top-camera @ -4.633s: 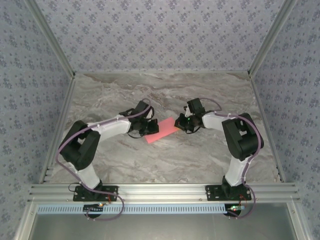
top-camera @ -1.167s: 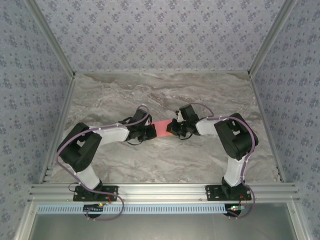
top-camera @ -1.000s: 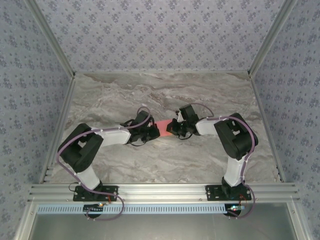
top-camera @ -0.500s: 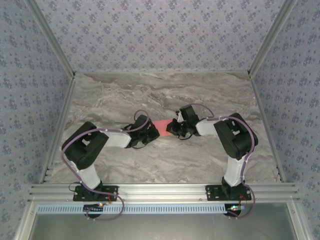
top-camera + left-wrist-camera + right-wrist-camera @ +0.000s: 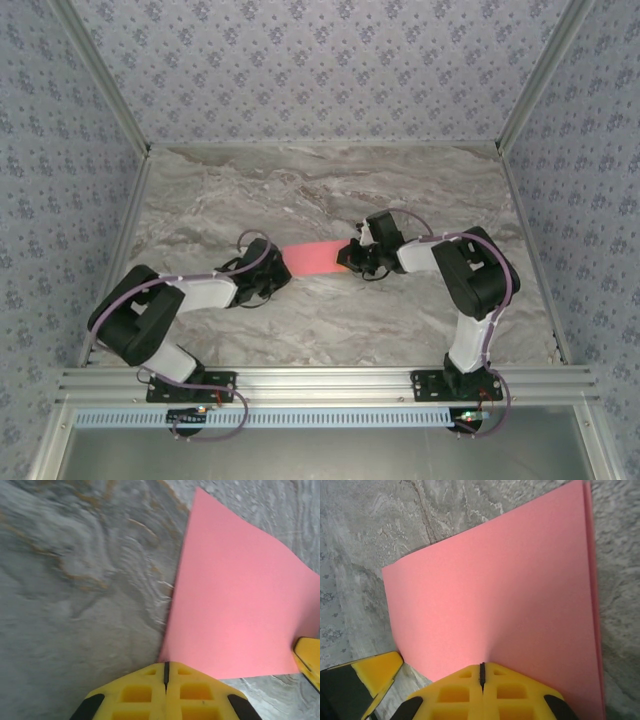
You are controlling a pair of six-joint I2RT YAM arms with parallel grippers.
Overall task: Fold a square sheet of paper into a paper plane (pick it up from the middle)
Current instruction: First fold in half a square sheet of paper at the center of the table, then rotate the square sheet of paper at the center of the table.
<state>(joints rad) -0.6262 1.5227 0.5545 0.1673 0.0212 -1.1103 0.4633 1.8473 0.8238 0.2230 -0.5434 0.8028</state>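
The square sheet of paper (image 5: pixel 315 257) lies on the marble table, salmon-pink and folded into a flat strip. A doubled edge shows along its right side in the right wrist view (image 5: pixel 495 590). My left gripper (image 5: pixel 278 272) is shut, its yellow tips (image 5: pixel 166 665) resting at the near corner of the sheet (image 5: pixel 240 610). My right gripper (image 5: pixel 350 262) is shut on the sheet's opposite end (image 5: pixel 482 665), where a small pucker runs into the slit between its fingers. The paper plane is out of view.
The grey marble table (image 5: pixel 330 190) stretches behind the arms, enclosed by patterned walls. An aluminium rail (image 5: pixel 330 382) runs along the near edge by both arm bases. The right gripper's yellow finger (image 5: pixel 309 661) sits at the sheet's far corner in the left wrist view.
My left gripper has slid left along the sheet to its left end, uncovering more pink paper, and the left arm has folded back toward its base. The right gripper has barely moved.
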